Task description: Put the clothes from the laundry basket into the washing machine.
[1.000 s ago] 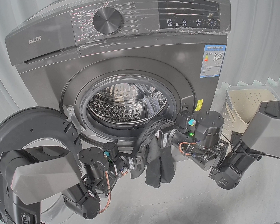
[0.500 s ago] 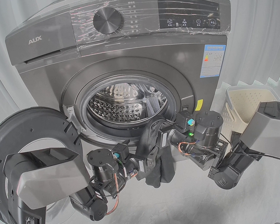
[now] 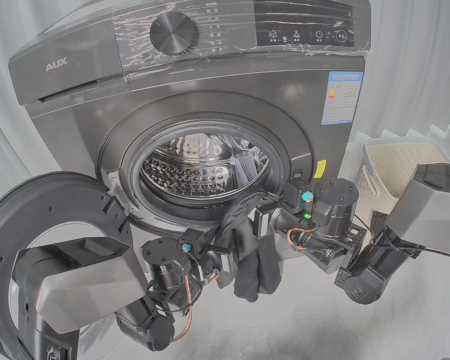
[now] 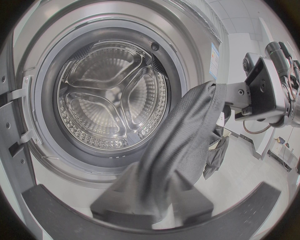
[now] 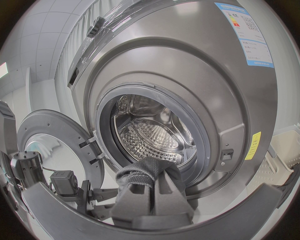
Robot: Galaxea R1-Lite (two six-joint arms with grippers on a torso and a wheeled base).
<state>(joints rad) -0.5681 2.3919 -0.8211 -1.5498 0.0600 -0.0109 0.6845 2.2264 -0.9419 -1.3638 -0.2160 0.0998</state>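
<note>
One garment [image 3: 256, 264] held by right claw, left claw [image 3: 230, 258] closing on it.

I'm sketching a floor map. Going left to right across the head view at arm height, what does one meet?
Open washer door → black garment → laundry basket.

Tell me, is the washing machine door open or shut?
Open. The door stands swung out on the robot's left, and the shiny drum shows through the hole.

Garment [image 3: 256, 264] before washing machine [image 3: 66, 133] opening, laundry basket [image 3: 397, 160] right, door [image 3: 37, 208] left
</note>
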